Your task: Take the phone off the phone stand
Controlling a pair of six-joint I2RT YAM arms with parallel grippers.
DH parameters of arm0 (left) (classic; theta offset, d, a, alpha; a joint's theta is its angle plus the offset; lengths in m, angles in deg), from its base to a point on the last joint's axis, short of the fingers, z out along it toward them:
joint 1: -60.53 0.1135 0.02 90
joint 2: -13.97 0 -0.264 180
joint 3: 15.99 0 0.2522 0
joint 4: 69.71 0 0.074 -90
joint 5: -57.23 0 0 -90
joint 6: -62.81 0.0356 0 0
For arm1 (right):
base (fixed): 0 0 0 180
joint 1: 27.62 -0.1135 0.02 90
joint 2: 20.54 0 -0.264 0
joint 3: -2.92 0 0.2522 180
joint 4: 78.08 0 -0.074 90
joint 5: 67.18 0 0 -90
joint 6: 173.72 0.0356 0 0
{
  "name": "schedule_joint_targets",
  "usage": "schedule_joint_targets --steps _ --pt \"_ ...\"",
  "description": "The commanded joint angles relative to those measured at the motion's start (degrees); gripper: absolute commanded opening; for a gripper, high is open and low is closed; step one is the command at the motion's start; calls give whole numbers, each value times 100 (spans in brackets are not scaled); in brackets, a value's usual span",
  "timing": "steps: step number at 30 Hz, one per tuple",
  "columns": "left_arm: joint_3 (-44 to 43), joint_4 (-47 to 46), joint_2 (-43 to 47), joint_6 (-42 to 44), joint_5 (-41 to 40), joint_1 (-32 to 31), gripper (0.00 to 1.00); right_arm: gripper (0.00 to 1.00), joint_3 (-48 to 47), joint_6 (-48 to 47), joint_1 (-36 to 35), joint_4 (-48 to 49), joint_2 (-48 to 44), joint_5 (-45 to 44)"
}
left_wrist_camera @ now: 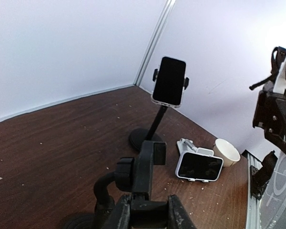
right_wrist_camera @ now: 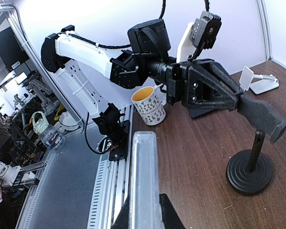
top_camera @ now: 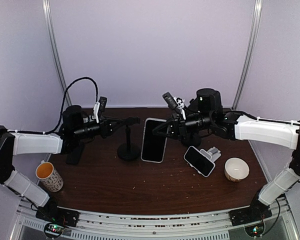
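1. Phone (right_wrist_camera: 143, 167) edge is closest in the right wrist view, pinched by the right gripper (right_wrist_camera: 144, 206) with one finger on each face.
2. It hangs above the table (top_camera: 140, 192), beside the stand (right_wrist_camera: 250, 169) on its right and not touching it. The stand's stem is bare.
3. Left gripper (top_camera: 134, 121) sits at the stand's top. I cannot tell whether its jaws clamp it.
4. Step, as I judge it: the phone is out of the stand, so lift-off is done and the carry-away is in hand.
5. The next move calls for a firm pinch while drawing the phone clear of the stand and left gripper, then lowering it to the table.
6. The long axis is close to upright, roughly parallel with the stem. The dark screen faces the near edge. I cannot tell which end is up.
7. A second phone (left_wrist_camera: 169, 80) sits clamped on a far stand (left_wrist_camera: 145, 139), with no gripper on it.
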Motion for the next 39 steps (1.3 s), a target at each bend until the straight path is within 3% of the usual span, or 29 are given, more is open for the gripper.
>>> schedule_joint_targets --steps 1,13,22,37,39 --pt "-474 -418 152 111 -266 295 0 0 153 144 22 427 -296 -89" --pt "-1630 -386 -576 109 -727 1090 0 0 375 88 47 301 -436 -173" --pt "-2339 -867 -1547 -68 -860 1553 0 0 423 -16 48 143 -465 -220" --pt "-2479 -1810 -2656 -278 -871 1811 0 0 379 -49 56 36 -373 -222" --pt "-2439 -1765 -2663 -273 -866 1811 8 0 368 -27 55 61 -357 -222"
